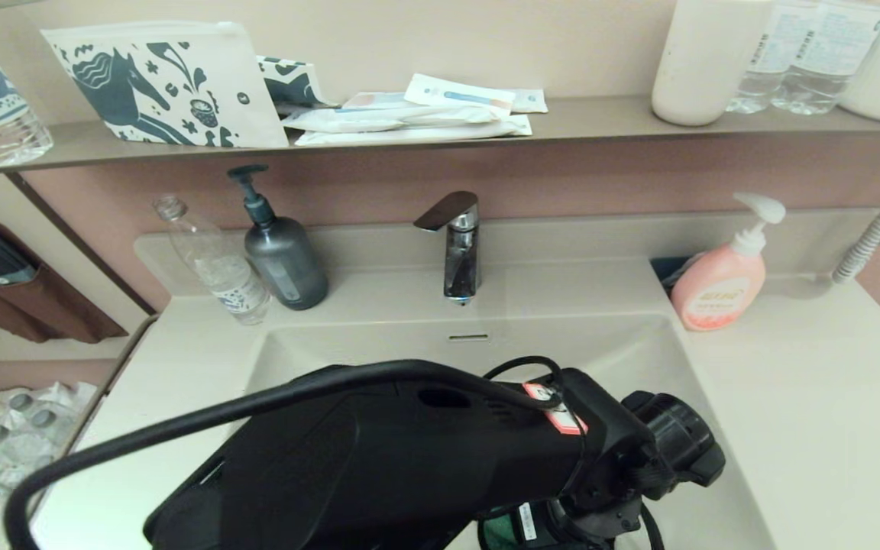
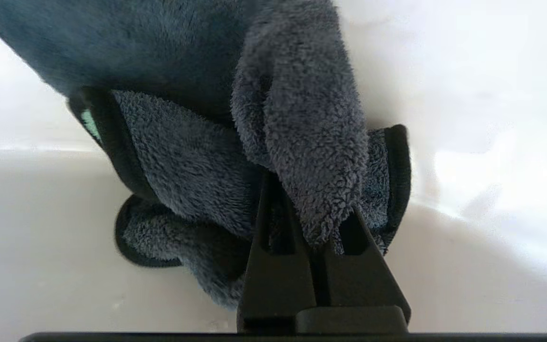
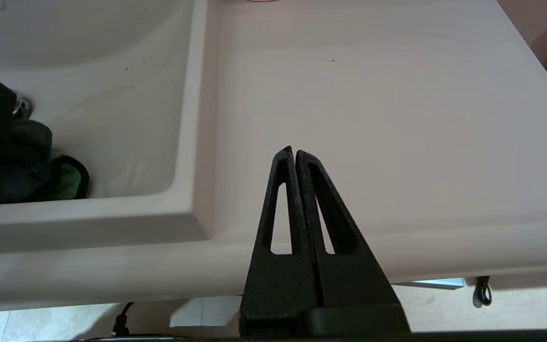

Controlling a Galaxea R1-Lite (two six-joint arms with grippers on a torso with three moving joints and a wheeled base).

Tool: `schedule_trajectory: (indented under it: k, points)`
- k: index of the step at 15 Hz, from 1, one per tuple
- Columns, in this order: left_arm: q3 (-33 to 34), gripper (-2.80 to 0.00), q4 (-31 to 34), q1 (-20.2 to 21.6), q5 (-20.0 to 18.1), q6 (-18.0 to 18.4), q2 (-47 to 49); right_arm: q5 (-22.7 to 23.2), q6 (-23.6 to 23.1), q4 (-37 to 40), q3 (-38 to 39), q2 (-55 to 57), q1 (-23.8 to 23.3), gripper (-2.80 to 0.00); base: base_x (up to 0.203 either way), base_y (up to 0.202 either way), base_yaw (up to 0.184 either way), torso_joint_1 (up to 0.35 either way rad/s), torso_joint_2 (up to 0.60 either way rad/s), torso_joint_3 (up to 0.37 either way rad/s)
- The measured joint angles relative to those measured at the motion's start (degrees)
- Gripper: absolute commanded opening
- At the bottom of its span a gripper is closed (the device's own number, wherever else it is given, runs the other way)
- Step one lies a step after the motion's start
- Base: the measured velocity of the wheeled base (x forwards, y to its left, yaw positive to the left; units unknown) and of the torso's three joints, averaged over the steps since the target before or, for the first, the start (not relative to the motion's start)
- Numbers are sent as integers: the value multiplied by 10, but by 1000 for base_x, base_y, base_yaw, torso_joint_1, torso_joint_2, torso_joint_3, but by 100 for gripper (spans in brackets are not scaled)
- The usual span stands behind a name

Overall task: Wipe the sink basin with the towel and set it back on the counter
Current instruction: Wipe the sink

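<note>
From my remote station I log a bathroom, likely a hotel's: moulded sink basin (image 1: 638,351) with chrome tap (image 1: 457,244), pump soap bottles (image 1: 719,286) on the counter (image 1: 829,397), wall shelf (image 1: 577,122) holding water bottles (image 1: 814,53) and toiletry sachets (image 1: 409,114).

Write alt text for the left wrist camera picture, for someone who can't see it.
The left gripper is shut on the towel, a fluffy dark grey cloth with black edging, bunched up against the glossy off-white sink basin. A sliver of the towel's green reverse shows at one fold.
</note>
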Motion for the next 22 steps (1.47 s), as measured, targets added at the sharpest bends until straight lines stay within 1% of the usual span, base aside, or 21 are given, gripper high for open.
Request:
schedule_trajectory:
  k: [3, 5, 6, 10, 12, 14, 16, 17, 19, 22]
  points:
    - [62, -280, -7, 6, 3, 2, 8, 0, 0, 0, 0, 0, 0, -280, 0, 0, 0, 0, 0, 0]
    - [117, -280, -14, 23, 8, 14, 2, 0, 0, 0, 0, 0, 0, -280, 0, 0, 0, 0, 0, 0]
    - [143, -280, -18, 34, 8, 22, -5, 0, 0, 0, 0, 0, 0, -280, 0, 0, 0, 0, 0, 0]
    - [251, -280, -50, 71, 8, 71, -51, 0, 0, 0, 0, 0, 0, -280, 0, 0, 0, 0, 0, 0]
    - [287, -280, -51, 89, 11, 85, -69, 0, 0, 0, 0, 0, 0, -280, 0, 0, 0, 0, 0, 0]
    - [317, -280, -68, 111, 16, 121, -89, 0, 0, 0, 0, 0, 0, -280, 0, 0, 0, 0, 0, 0]
    - [337, -280, -101, 134, 24, 176, -113, 0, 0, 0, 0, 0, 0, -280, 0, 0, 0, 0, 0, 0]
    - [340, -280, -109, 143, 34, 195, -121, 0, 0, 0, 0, 0, 0, -280, 0, 0, 0, 0, 0, 0]
    - [343, -280, -118, 147, 49, 219, -133, 0, 0, 0, 0, 0, 0, -280, 0, 0, 0, 0, 0, 0]
    - [348, -280, -161, 154, 81, 255, -141, 0, 0, 0, 0, 0, 0, -280, 0, 0, 0, 0, 0, 0]
